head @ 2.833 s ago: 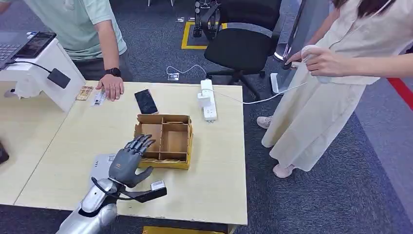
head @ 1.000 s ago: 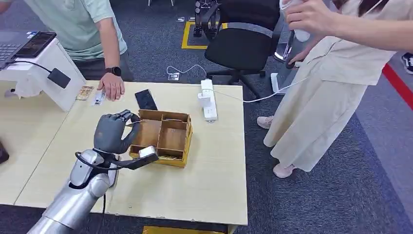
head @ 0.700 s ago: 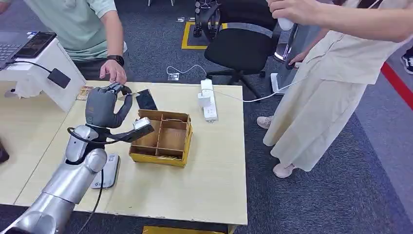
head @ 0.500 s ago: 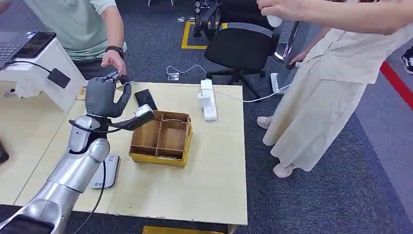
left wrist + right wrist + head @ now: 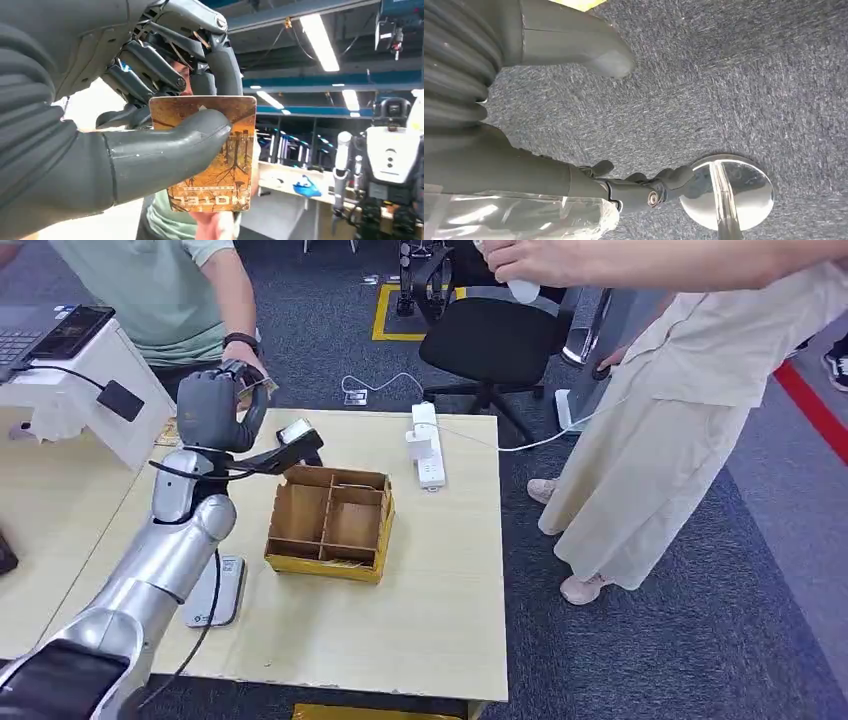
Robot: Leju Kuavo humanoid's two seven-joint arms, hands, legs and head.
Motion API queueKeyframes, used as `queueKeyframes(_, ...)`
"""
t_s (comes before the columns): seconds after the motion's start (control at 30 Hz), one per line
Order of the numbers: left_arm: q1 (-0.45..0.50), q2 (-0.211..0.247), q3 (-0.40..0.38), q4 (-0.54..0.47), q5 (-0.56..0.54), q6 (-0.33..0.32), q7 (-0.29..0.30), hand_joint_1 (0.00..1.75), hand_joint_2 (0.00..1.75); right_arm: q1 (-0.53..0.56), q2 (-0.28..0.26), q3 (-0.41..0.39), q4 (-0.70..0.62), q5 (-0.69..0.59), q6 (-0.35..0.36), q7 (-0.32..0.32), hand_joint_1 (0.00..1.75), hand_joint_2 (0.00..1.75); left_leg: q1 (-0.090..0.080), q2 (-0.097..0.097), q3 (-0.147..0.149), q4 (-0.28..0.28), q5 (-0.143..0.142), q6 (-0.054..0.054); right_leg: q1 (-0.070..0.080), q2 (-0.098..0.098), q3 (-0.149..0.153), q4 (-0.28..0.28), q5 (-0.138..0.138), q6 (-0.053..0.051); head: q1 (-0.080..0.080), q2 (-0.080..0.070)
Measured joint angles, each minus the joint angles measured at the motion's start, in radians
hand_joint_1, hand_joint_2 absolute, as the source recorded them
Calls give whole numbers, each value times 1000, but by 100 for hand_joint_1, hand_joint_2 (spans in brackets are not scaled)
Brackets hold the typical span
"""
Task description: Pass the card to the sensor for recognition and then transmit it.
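L hand point(image 5: 212, 408) is hanging raised over the far-left corner of the tabletop point(image 5: 440, 630), pinching the card point(image 5: 216, 155), w/ a person's hand point(image 5: 243, 368) sitting right at its fingertips and the white sensor stand point(image 5: 95, 390) crowding it just to the left. Below and to its right, the divided cardboard box point(image 5: 333, 523) is taking up mid-tabletop, w/ a power strip point(image 5: 426, 444) lying near the far edge and a white device point(image 5: 215, 590) lying beside the forearm. Near-right tabletop is lying bare, while a second person point(image 5: 680, 410) is standing off the right edge w/ an arm reaching across above the chair point(image 5: 495, 340).
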Motion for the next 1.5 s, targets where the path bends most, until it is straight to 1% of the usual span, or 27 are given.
queueKeyframes(0.2,-37,-1,0,71,-11,11,5,175,175,6,0,0,4,-2,0,-5,0,175,0,0,0,0,0,0,0,0,0,0,0,0,0,0)
queueKeyframes(0.4,-39,-1,0,75,-11,11,5,175,175,6,0,0,4,-2,0,-5,0,175,0,0,0,0,0,0,0,0,0,0,0,0,0,0)
queueKeyframes(0.6,-52,-3,0,102,-11,12,5,175,175,7,1,0,7,-2,0,-5,0,175,0,0,0,0,0,0,0,0,0,0,0,0,0,0)
queueKeyframes(0.97,-53,-5,0,110,-11,15,6,175,175,7,1,0,8,-2,0,-5,0,175,0,0,0,0,0,0,0,0,0,0,0,0,0,0)
queueKeyframes(1.23,-69,-5,17,161,-21,51,53,175,175,11,1,0,8,-13,0,-8,0,175,0,0,0,0,0,0,0,0,0,0,0,0,0,0)
queueKeyframes(1.37,-72,-2,32,186,-48,77,83,175,175,12,1,0,8,-21,0,-8,0,175,0,0,0,0,0,0,0,0,0,0,0,0,0,0)
queueKeyframes(1.4,-72,0,38,190,-65,93,107,33,175,12,2,-1,8,-27,0,-8,0,175,0,0,0,0,0,0,0,0,0,0,0,0,0,0)
queueKeyframes(1.43,-72,2,44,197,-76,111,129,0,175,13,3,-3,8,-36,-1,-8,0,175,0,0,0,0,0,0,0,0,0,0,0,0,0,0)
queueKeyframes(1.5,-72,4,56,206,-80,127,141,0,175,17,5,-8,6,-44,-1,-8,0,175,0,0,0,0,0,0,0,0,0,0,0,0,0,0)
